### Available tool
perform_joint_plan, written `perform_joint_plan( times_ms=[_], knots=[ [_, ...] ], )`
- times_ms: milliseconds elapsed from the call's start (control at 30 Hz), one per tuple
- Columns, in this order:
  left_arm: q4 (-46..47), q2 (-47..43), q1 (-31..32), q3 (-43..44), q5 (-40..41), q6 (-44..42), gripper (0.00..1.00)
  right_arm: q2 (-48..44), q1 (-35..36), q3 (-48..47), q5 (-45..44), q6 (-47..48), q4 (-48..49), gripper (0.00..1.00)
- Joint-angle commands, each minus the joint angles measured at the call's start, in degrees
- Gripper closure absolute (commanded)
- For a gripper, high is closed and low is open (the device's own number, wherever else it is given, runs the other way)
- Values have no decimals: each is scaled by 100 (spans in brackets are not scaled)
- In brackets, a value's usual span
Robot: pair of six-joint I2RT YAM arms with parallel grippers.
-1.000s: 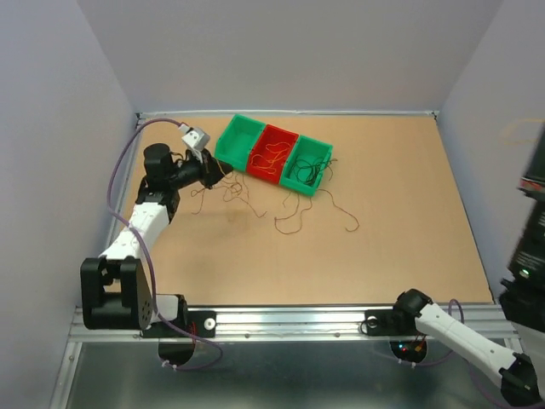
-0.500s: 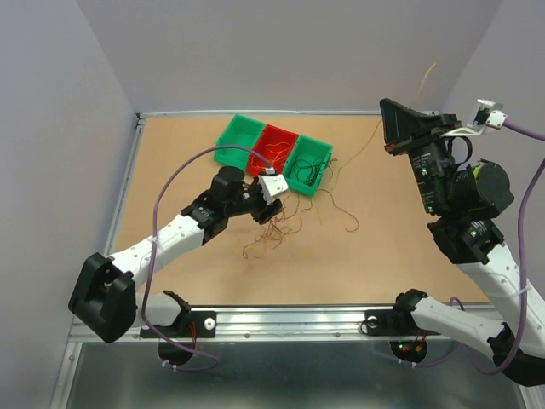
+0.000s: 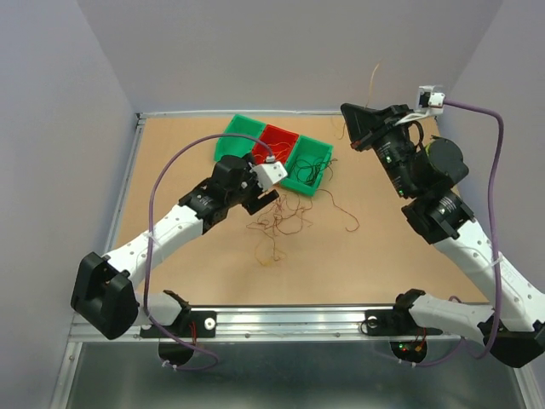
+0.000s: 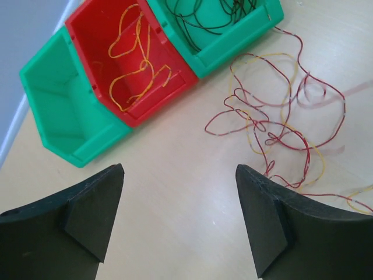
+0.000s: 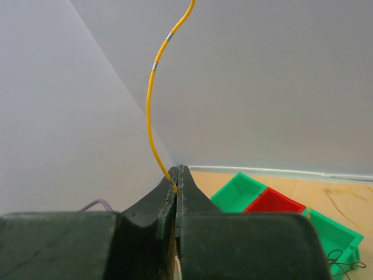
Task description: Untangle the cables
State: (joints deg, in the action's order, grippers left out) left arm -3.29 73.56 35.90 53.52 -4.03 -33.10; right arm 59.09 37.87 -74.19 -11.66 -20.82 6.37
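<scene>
Several thin curly red and yellow wire strands (image 3: pixel 285 217) lie tangled on the desk (image 3: pixel 213 273), centre of the top view. Your left claw (image 4: pixel 179 169) gapes empty just left of them; your right claw (image 5: pixel 176 169) pinches one yellow strand (image 5: pixel 149 105). They look light and springy: take a free end.

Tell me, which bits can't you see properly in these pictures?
- Right wrist view: the yellow cable pinched in the right gripper runs off the top edge, and its lower end hides in the grip.
- Left wrist view: the tangled cables run off the right edge, and the bin of black cables is cut by the top edge.
- Top view: the left arm covers part of the red bin.
</scene>
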Motion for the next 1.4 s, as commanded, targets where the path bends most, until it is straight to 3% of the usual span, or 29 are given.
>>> perform_joint_plan(
  times_ms=[0,133,233,367,467,500,600,700,900,1100,1267,1367],
  knots=[
    [-1024,17,-4,825,60,-390,10,199,10,-350,243,-54,92,99],
    [-368,-201,-22,863,-396,-188,8,358,10,-298,138,-36,145,99],
    [914,-482,-30,626,-388,153,1,445,10,-219,234,25,206,99],
    [2444,-623,-92,563,-606,559,1,673,10,-209,594,104,242,99],
    [2588,-554,-127,739,-1764,639,1,753,10,-245,805,87,268,100],
    [2509,-536,-127,739,-2629,569,1,797,10,-253,936,78,259,99],
    [2726,-588,-127,259,-3950,523,1,745,19,-218,981,34,277,99],
    [3439,-772,-110,-358,-4552,770,1,683,10,-218,1113,8,294,99],
    [4590,-774,-83,-957,-4229,1630,1,656,10,-210,1403,-150,365,100],
    [4829,-282,-74,-825,-3667,1921,1,831,10,-192,1903,-466,611,99],
    [4952,-114,-57,-799,-2395,2009,1,938,10,-201,2141,-625,742,99],
    [4970,-17,-57,-790,-2374,2009,1,920,10,-192,2203,-678,778,100]
  ],
)
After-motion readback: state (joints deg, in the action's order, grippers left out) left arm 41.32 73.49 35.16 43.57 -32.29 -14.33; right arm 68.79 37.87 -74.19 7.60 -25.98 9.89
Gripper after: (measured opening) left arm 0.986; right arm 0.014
